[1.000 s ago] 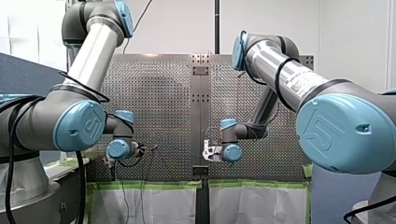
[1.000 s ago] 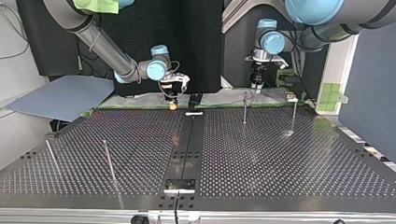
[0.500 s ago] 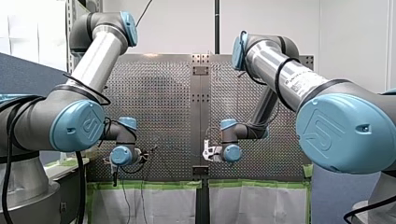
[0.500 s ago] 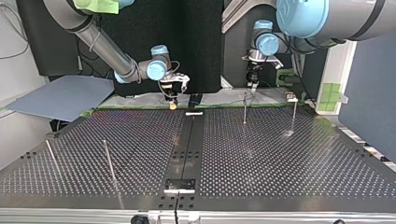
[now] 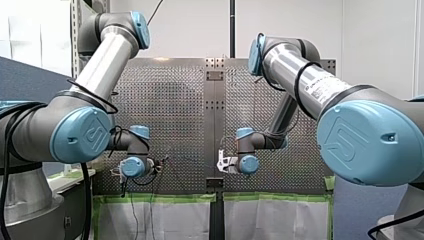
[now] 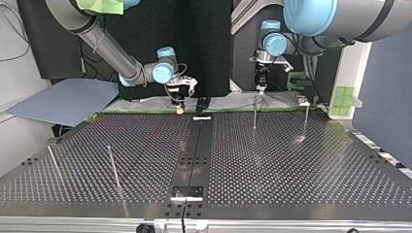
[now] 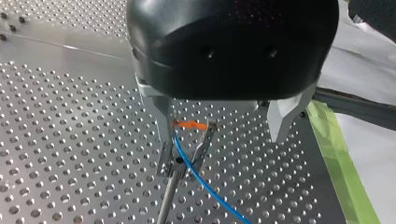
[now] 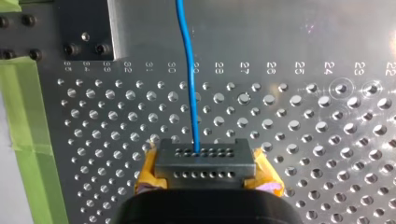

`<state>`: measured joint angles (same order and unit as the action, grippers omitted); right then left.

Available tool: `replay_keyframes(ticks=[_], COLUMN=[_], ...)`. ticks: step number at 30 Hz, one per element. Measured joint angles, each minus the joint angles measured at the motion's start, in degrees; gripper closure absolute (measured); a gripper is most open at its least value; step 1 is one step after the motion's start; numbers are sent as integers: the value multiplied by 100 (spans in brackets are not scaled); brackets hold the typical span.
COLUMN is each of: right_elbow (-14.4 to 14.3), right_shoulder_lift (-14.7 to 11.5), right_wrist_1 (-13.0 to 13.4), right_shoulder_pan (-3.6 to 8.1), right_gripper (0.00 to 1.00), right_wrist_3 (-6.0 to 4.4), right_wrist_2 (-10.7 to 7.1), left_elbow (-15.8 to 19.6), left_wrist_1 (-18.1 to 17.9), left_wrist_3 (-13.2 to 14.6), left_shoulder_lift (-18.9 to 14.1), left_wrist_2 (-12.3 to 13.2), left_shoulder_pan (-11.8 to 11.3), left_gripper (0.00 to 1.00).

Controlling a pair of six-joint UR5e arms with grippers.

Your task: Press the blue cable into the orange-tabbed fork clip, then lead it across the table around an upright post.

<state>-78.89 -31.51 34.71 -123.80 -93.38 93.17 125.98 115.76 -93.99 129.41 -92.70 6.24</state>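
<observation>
- Front view: I see bright, even room light.
- Top view: the table (image 6: 291,160) glints before a dark backdrop (image 6: 209,48).
- Right wrist view: glare whitens the table's unperforated strip.

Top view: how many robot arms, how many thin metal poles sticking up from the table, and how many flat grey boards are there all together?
Robot arms: 2
Metal poles: 4
Grey board: 1
Total: 7
</observation>
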Motion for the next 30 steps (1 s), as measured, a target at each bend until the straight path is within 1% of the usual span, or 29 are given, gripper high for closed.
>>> replay_keyframes(ticks=[6, 12, 30], right_elbow=[0, 0, 0], right_shoulder_lift=[4, 6, 10], right_wrist_1=[8, 18, 5], right_shoulder_pan=[0, 0, 15], right_gripper=[100, 100, 100], right_wrist_3=[-9, -12, 0], right_wrist_2=[0, 0, -15], left_elbow=[-2, -4, -6], left_wrist_1=[-35, -196, -233], left_wrist_3=[-33, -147, -138], left_shoulder_lift=[-1, -1, -22], left_wrist_2=[87, 95, 90], left_shoulder_pan=[79, 105, 116], left_gripper=[0, 0, 0])
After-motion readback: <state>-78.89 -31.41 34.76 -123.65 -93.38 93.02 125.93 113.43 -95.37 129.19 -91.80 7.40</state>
